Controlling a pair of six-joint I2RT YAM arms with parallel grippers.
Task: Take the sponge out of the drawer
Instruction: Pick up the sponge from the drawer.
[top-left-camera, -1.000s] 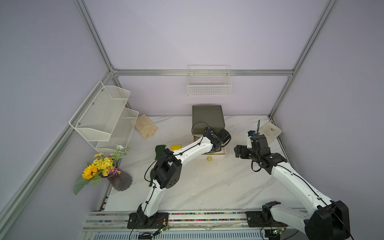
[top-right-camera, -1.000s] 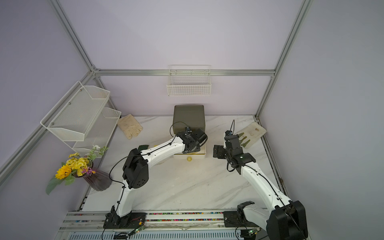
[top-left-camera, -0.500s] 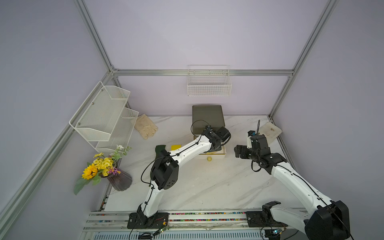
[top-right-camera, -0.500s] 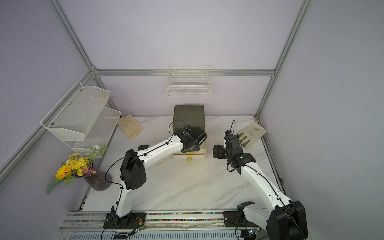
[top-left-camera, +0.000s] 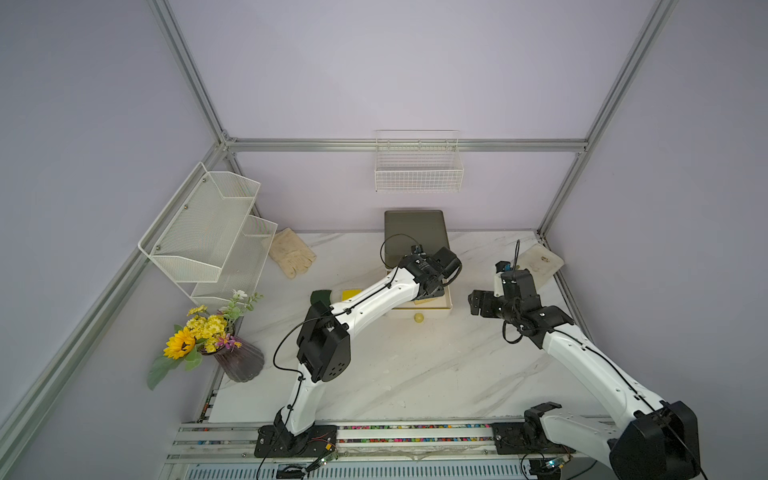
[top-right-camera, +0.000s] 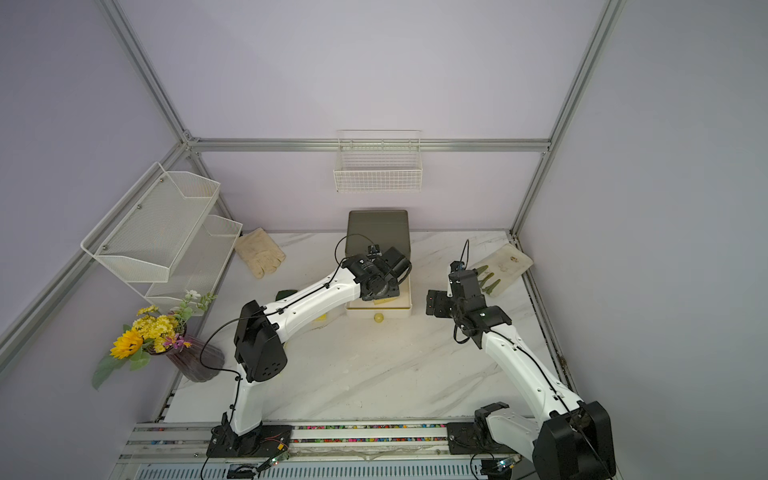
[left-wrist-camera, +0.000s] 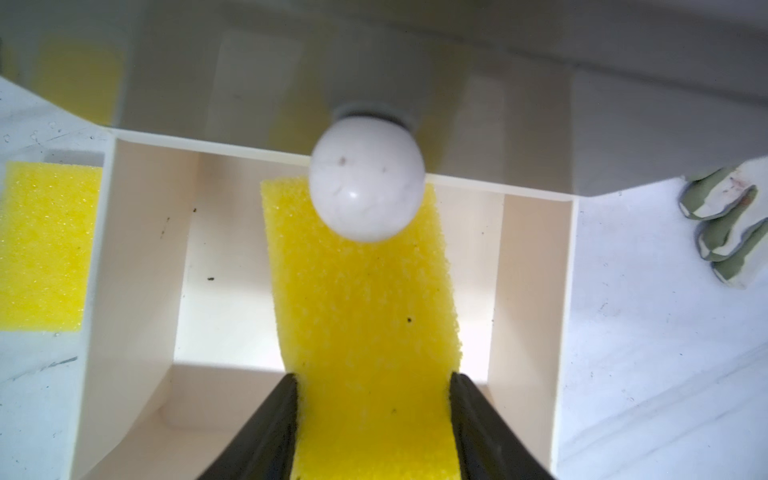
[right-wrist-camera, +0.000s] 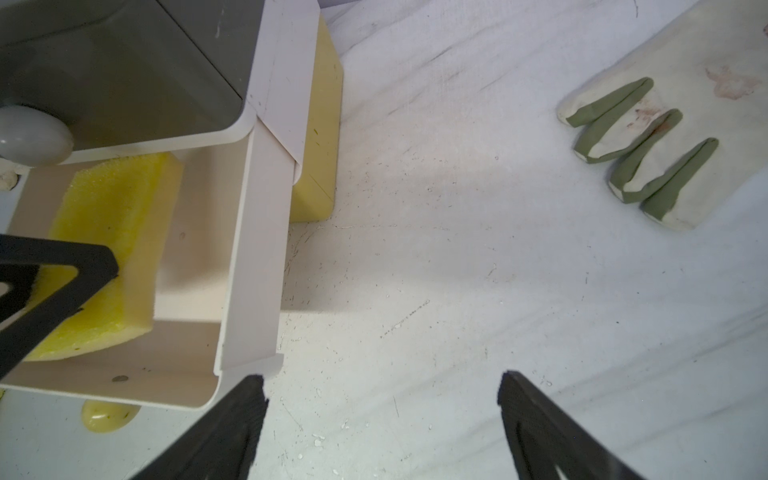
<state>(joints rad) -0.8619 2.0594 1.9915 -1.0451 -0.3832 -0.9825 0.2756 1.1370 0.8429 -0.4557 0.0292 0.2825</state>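
**Step in hand:** grasp and lift-out. The left pincer (left-wrist-camera: 374, 384) is rising over the open drawer (left-wrist-camera: 137, 257). It is about half closed, with its fingers (left-wrist-camera: 274, 419) pressed against the two long sides of the yellow sponge (left-wrist-camera: 361, 299). The foam is nipped in slightly at the contact. The sponge is inside the drawer, roughly midway between the side walls, and in the right wrist view it appears tilted rather than flat. The right pincer (right-wrist-camera: 382, 395) stands wide open and empty above the counter (right-wrist-camera: 457, 270), just right of the drawer.

**Next move, as judged:** keep raising the sponge until it clears the drawer rim, then carry it to open counter and release.

**Clearances:**
- The knob (left-wrist-camera: 368, 183) of the compartment above appears to overhang the sponge's far end, so the lift should favour the near side.
- Both side walls leave a gap beside the sponge.
- A second sponge (left-wrist-camera: 41, 245) lies on the counter left of the drawer.
- A glove (right-wrist-camera: 665, 137) lies at the far right.
- The near middle of the counter offers room.
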